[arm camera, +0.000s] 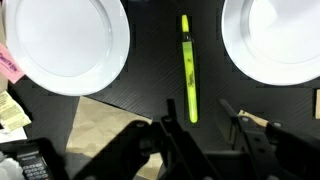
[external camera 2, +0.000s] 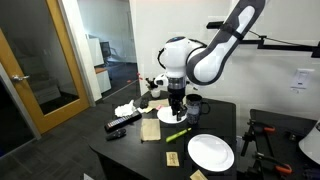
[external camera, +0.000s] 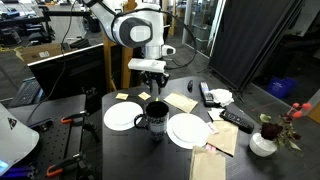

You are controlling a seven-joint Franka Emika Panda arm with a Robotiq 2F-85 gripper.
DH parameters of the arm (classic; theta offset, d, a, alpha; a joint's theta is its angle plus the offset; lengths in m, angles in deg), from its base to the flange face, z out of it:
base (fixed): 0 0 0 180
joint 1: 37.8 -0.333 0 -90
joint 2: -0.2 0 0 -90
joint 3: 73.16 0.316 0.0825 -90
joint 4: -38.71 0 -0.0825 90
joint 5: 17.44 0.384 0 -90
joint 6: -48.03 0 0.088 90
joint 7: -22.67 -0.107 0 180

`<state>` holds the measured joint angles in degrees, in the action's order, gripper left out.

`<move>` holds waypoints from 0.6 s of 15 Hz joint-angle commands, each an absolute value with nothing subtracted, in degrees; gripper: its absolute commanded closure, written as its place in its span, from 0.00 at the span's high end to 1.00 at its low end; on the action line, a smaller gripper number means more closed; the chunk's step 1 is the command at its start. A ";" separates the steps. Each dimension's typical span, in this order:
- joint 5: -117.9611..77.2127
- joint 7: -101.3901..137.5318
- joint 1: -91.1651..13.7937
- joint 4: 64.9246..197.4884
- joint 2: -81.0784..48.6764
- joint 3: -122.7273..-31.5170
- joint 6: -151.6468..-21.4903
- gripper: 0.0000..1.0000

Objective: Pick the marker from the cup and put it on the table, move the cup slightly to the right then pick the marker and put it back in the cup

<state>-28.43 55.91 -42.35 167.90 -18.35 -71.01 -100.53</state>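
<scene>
Matte dark table (arm camera: 155, 60) bears slim yellow-green marker (arm camera: 188, 70) between round plates (arm camera: 65, 45).

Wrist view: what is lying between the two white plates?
A yellow-green marker lies flat on the dark table, between one white plate and the other white plate, touching neither. The wrist view shows it clearly.

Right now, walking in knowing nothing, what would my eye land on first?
The big white robot arm bends over the dark table, with its gripper open above a yellow-green marker. The marker lies flat between two white plates. A small white vase with red flowers stands near the table's edge.
</scene>
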 commanded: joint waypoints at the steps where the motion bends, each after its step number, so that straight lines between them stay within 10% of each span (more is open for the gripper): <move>1: -27.31 55.65 -39.99 167.58 -16.68 -68.42 -99.27 0.75; 4: -25.57 56.19 -38.93 167.86 -14.83 -67.28 -98.72 0.98; 9: -26.77 49.80 -39.75 168.84 -8.62 -68.58 -97.01 1.00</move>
<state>-25.83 54.25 -39.77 167.38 -14.04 -68.27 -99.53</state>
